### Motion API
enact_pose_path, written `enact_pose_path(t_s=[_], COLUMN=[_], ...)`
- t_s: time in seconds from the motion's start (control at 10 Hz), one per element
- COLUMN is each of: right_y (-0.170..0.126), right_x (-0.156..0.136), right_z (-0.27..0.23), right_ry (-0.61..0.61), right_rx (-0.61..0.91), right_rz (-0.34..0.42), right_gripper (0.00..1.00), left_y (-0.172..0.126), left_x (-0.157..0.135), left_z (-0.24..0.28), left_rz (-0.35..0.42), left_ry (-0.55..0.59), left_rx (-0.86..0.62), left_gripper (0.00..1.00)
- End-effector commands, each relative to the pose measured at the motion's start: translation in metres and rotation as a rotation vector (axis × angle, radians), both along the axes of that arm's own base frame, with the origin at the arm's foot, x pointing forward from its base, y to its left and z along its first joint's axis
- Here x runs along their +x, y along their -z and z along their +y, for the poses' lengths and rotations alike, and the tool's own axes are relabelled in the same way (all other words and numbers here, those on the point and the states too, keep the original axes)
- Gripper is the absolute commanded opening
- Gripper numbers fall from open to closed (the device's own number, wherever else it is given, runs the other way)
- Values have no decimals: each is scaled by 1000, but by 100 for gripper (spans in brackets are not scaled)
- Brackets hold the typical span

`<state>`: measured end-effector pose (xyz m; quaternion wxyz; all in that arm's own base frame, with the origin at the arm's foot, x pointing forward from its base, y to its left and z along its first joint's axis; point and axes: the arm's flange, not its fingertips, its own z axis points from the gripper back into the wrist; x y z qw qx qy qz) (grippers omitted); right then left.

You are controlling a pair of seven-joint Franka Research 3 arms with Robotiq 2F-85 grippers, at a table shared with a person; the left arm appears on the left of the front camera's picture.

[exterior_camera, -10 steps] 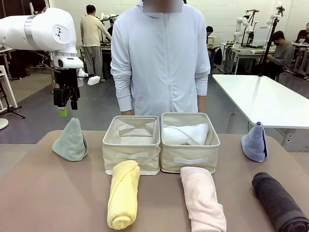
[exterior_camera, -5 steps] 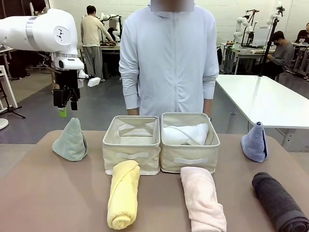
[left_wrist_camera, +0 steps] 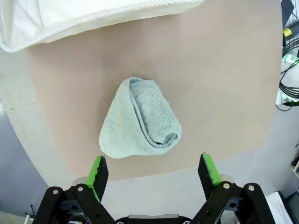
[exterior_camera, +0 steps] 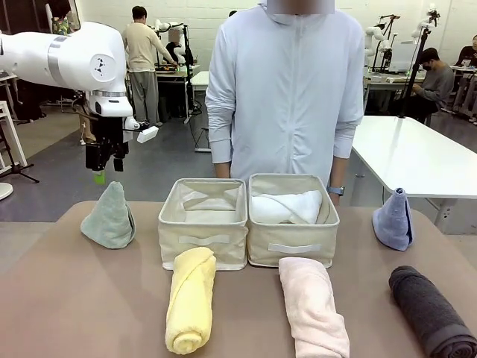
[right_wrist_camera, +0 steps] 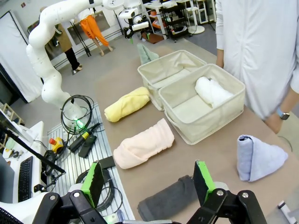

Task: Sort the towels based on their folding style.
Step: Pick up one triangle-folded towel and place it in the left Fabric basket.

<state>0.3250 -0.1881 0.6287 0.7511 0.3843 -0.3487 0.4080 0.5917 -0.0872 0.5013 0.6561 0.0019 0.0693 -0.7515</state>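
Observation:
My left gripper (exterior_camera: 104,170) hangs open just above the sage-green cone towel (exterior_camera: 109,216) at the table's far left. In the left wrist view that cone (left_wrist_camera: 140,119) lies between and beyond the open fingers of the left gripper (left_wrist_camera: 153,163). A light-blue cone towel (exterior_camera: 393,218) stands at the far right. The white rolled towel (exterior_camera: 287,207) lies in the right bin (exterior_camera: 292,250). Yellow (exterior_camera: 190,298), pink (exterior_camera: 313,306) and dark grey (exterior_camera: 432,309) rolls lie along the near side. My right gripper (right_wrist_camera: 148,170) is open and empty, high above the dark grey roll (right_wrist_camera: 168,198).
The left bin (exterior_camera: 203,231) stands beside the right one at mid-table, with only its folded liner inside. A person (exterior_camera: 287,89) stands behind the bins, hands down at the far edge. Bare tabletop lies at the near left.
My left arm has shifted slightly to the right above the green cone. The person has stepped to the right behind the bins. The towels have not moved.

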Motion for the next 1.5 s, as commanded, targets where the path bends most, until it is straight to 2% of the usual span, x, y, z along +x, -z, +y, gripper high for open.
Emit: enact_pose_path(t_s=[0.0, 0.5, 0.6, 0.7, 0.8, 0.9, 1.1, 1.2, 1.3, 1.4], right_y=[-2, -2, -2, -2, -2, -2, -2, -2, -2, -2], right_x=[1, 1, 1, 1, 1, 1, 1, 1, 1, 1], right_z=[-1, -1, -1, -1, -1, -1, -1, -1, -1, -1], right_ry=[-12, -12, -12, -12, -12, -12, -12, -12, -12, -12], right_rx=[19, 19, 19, 19, 19, 19, 19, 19, 19, 19], right_rz=[-21, -21, -21, -21, -21, -21, -21, -21, -21, -21], right_gripper=[100, 100, 100, 100, 100, 100, 100, 100, 100, 100], left_y=[14, 38, 38, 39, 39, 40, 42, 42, 41, 40], left_x=[-9, 1, 1, 0, 0, 1, 1, 1, 1, 0], left_z=[6, 5, 5, 6, 6, 6, 5, 5, 5, 5], left_rz=[-2, 22, -4, -3, -2, 9, 23, 24, 24, 22], left_ry=[38, 66, 51, 68, 73, 75, 80, 82, 81, 80], left_rx=[-32, -113, -106, -96, -87, -79, -66, -62, -57, -52], left_gripper=[100, 100, 65, 42, 6, 0, 0, 7, 0, 0])
